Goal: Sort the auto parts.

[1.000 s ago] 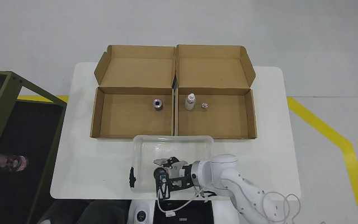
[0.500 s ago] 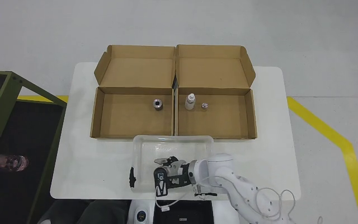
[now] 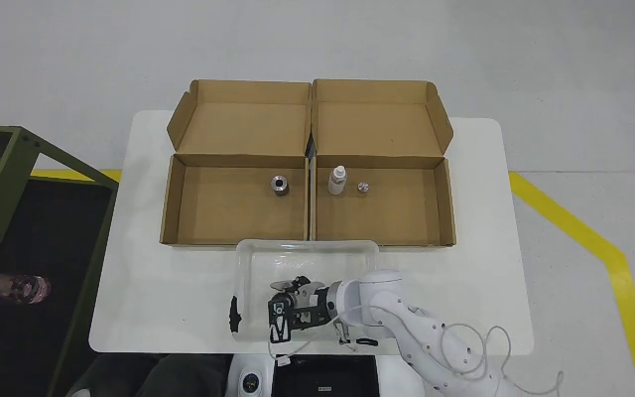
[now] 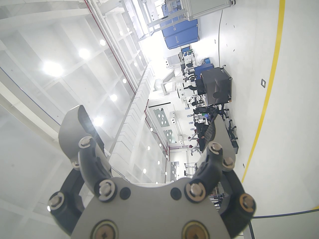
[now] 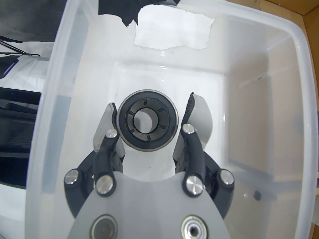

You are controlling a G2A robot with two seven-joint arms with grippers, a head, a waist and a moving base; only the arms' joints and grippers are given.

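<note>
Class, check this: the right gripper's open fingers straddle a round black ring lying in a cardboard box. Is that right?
No. The ring lies in the clear plastic bin, not a cardboard box, as the right wrist view shows. The open fingers of the right gripper do straddle it.

From above, the right hand [image 3: 281,314] covers the bearing ring [image 5: 147,120]; the boxed metal part [image 3: 363,187] is too small to identify.

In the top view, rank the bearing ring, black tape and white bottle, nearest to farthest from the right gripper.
1. The bearing ring, between the fingers of the right gripper, in the bin.
2. The black tape, on the bin's rim.
3. The white bottle, far off in a cardboard box.
</note>
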